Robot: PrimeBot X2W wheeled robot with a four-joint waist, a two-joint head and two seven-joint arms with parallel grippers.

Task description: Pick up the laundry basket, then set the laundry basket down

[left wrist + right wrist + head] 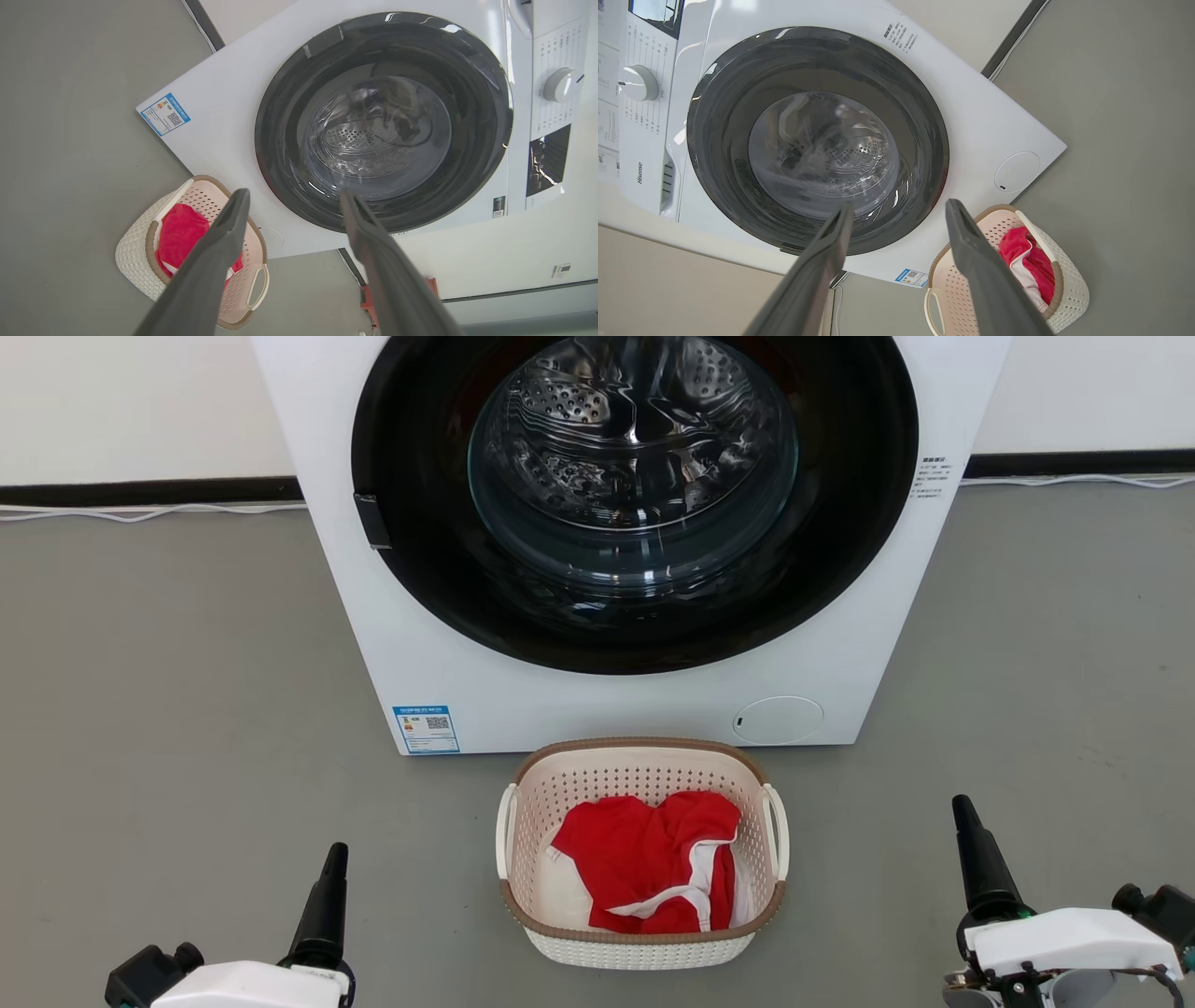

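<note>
Cream perf. plastic laundry basket (642, 947)

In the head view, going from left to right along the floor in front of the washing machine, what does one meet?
left gripper → laundry basket → right gripper

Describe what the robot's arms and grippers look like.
The left gripper and right gripper each have two long, dark grey fingers tapering to narrow tips. Behind them sit white wrist casings with black fittings; a thin dark cable loops by the right one.
</note>
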